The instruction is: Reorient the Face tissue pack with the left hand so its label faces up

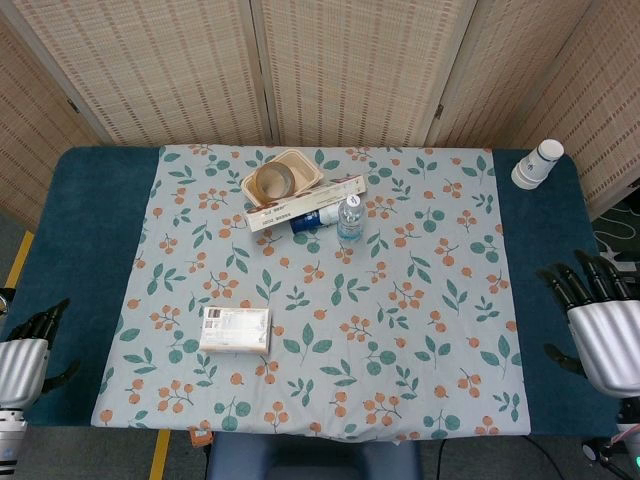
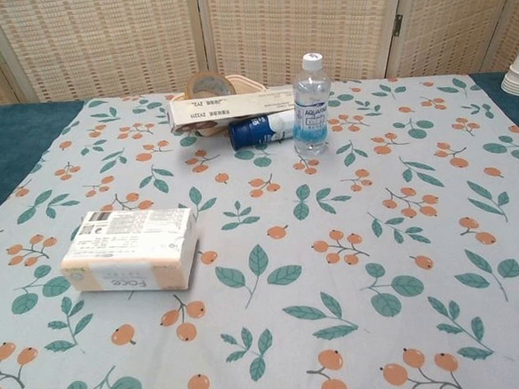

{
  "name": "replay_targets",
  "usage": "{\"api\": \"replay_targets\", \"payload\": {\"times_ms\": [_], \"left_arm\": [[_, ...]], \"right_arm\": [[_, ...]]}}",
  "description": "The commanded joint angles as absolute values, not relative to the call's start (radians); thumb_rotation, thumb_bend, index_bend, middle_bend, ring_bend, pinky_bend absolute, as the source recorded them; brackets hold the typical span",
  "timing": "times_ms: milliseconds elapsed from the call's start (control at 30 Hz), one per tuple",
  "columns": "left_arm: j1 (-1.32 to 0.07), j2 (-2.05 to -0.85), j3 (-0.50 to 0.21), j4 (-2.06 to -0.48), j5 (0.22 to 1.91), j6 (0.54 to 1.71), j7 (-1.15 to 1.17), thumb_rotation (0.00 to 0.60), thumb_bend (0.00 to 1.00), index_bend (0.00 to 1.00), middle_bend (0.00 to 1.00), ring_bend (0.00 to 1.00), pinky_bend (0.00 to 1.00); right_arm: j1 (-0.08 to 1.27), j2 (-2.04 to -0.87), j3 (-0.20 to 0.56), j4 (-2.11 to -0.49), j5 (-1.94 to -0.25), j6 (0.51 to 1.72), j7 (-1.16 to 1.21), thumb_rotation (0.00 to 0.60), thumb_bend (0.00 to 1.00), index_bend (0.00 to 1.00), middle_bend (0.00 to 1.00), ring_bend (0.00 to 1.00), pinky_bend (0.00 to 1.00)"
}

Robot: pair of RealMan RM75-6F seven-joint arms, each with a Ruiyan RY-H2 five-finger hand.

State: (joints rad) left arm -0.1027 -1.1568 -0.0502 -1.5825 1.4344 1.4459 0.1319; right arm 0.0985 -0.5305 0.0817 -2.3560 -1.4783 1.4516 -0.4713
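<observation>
Face tissue pack (image 1: 235,330) lies flat on the bench's floral cloth (image 1: 420,330), near-left, touched by nothing. Left robot hand (image 1: 25,350) and right robot hand (image 1: 600,320) hang at bench edges, both empty, fingers spread.

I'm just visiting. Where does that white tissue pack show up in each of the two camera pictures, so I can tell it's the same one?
Head view: the tissue pack lies in the lower left of the floral cloth, apart from everything else.
Chest view: the same pack sits at the left, close to the camera, printed side up.
Shared landmark: the upright water bottle stands beyond it to the right, beside the long flat box.
</observation>
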Motion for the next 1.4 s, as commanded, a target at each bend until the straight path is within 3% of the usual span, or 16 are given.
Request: {"api": "replay_targets", "payload": {"times_ms": [33,533,867,967,1100,1233,1400], "left_arm": [[-0.103,-1.157,-0.050,-1.582,1.436,1.447,0.132,0.600,0.25,0.03,0.15,0.16,0.29],[-0.110,-1.154,-0.056,-1.588,1.440,1.445,0.114,0.600,0.25,0.03,0.15,0.16,0.29],[-0.127,-1.124,-0.072,-1.687,1.473,1.462,0.131,0.600,0.24,0.05,0.16,0.18,0.32],[-0.161,-1.107,-0.074,-1.752,1.487,1.419,0.167,0.600,0.24,0.06,0.20,0.27,0.40],[-0.238,-1.027,-0.071,-1.925,1.458,1.270,0.257,0.600,0.25,0.07,0.26,0.43,0.58],[-0.297,-1.031,-0.111,-2.052,1.419,1.237,0.410,0.600,0.24,0.16,0.34,0.65,0.77],[-0.387,-1.039,-0.149,-2.204,1.301,1.171,0.632,0.600,0.23,0.16,0.37,0.81,0.85]], "right_arm": [[0.098,-0.532,0.081,-2.356,-1.482,1.454,-0.472,0.600,0.07,0.19,0.17,0.01,0.09],[0.099,-0.547,0.075,-2.356,-1.484,1.447,-0.488,0.600,0.07,0.19,0.17,0.01,0.09],[0.109,-0.556,0.074,-2.356,-1.475,1.429,-0.499,0.600,0.07,0.19,0.17,0.01,0.09],[0.111,-0.554,0.074,-2.356,-1.468,1.424,-0.497,0.600,0.07,0.19,0.17,0.01,0.09],[0.112,-0.545,0.074,-2.356,-1.465,1.423,-0.487,0.600,0.07,0.19,0.17,0.01,0.09],[0.113,-0.538,0.074,-2.356,-1.464,1.422,-0.477,0.600,0.07,0.19,0.17,0.01,0.09],[0.114,-0.529,0.074,-2.356,-1.462,1.417,-0.465,0.600,0.07,0.19,0.17,0.01,0.09]]}}
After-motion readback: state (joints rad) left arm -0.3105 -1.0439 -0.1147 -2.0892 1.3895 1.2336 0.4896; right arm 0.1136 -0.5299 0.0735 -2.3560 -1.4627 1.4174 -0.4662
